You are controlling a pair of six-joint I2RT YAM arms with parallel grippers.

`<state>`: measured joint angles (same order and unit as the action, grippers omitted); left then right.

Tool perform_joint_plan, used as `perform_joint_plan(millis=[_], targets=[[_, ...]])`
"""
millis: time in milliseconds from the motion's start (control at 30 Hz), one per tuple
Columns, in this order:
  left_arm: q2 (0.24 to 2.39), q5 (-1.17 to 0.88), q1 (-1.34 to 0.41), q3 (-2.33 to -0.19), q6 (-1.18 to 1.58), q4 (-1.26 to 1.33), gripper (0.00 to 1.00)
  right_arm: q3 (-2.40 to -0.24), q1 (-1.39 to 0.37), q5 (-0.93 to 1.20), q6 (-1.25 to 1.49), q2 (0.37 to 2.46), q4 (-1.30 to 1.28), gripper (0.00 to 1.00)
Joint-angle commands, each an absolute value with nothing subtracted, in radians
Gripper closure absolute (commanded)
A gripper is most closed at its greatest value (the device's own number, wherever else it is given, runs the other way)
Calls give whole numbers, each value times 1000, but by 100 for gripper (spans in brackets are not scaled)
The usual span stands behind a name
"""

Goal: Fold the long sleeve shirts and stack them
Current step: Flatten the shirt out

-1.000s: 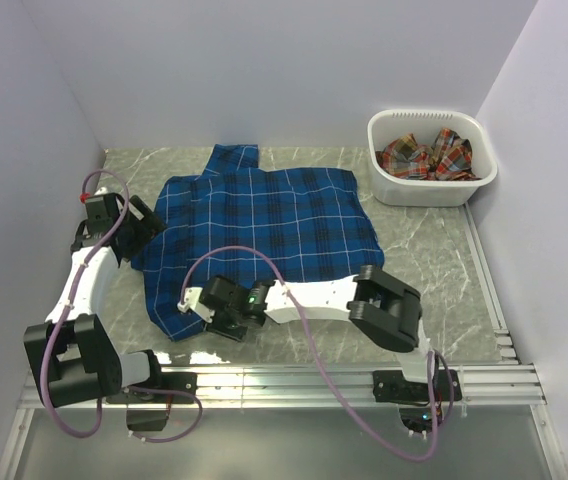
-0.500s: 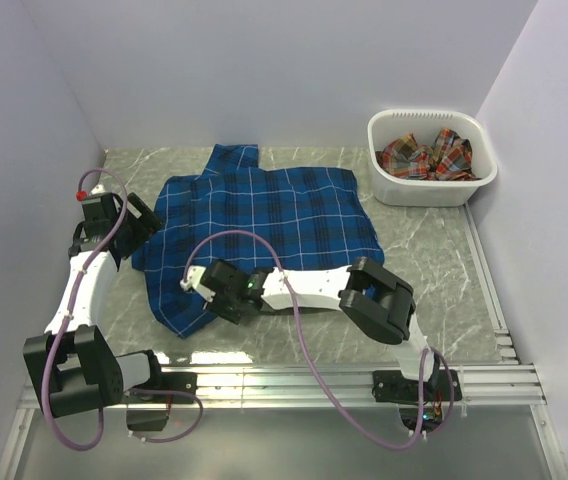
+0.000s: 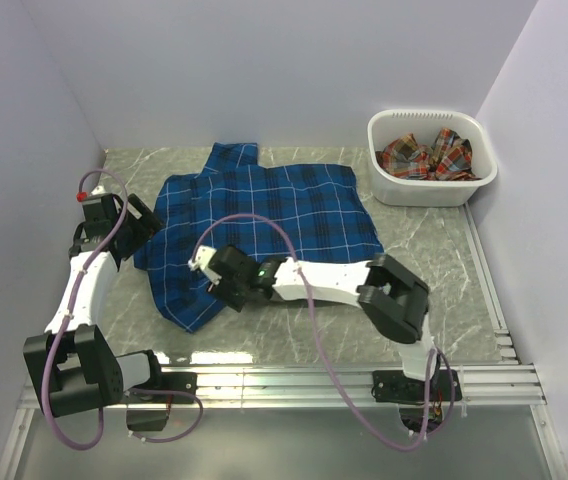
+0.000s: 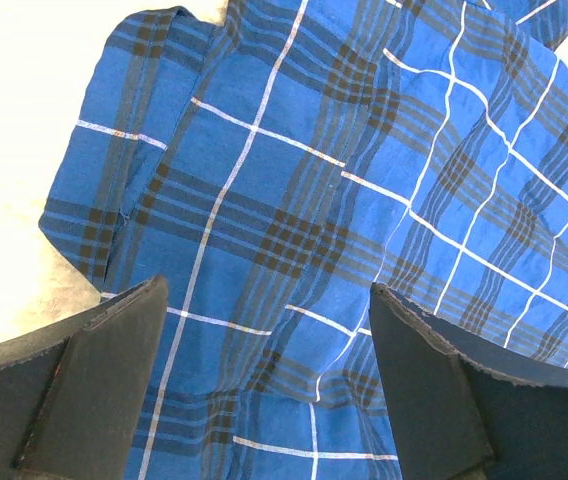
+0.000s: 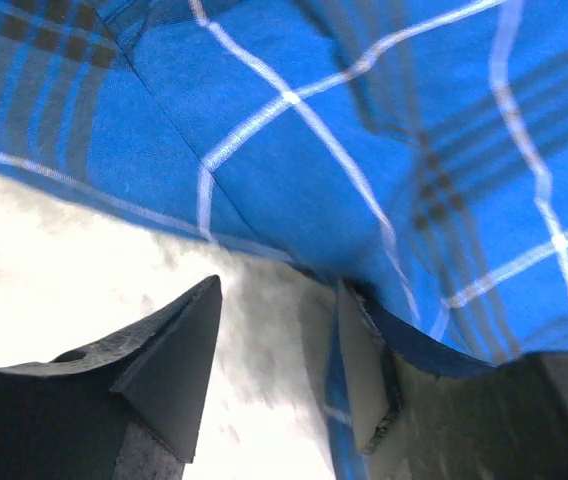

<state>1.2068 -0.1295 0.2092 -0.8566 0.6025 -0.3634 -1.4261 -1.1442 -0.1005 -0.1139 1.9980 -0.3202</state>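
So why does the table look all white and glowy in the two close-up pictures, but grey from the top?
Left wrist view: bright light washes the table out to plain white, though the blue shirt stays sharp. Right wrist view: same white glare on the table, and the checks look soft and blurry this close. Top view: even light, so the grey marbling shows.

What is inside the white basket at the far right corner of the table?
A crumpled red-orange plaid shirt lies in the white basket. Whatever is under it, including the basket's floor, is covered.
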Motion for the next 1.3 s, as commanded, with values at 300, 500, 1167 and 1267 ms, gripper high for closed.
perform_joint_plan(millis=[300,500,1167,1267], targets=[[1227,-133,170,-804,595,-402,10,-1217,-941,-107,35,1654,-377,26],[1114,-80,170,-681,664,-443,9,-1089,-818,-55,193,1574,-390,24],[1048,-121,170,-503,876,-431,14,-738,-216,35,540,1387,-374,21],[1080,-143,169,-494,885,-411,23,-727,-218,84,540,1439,-361,23]])
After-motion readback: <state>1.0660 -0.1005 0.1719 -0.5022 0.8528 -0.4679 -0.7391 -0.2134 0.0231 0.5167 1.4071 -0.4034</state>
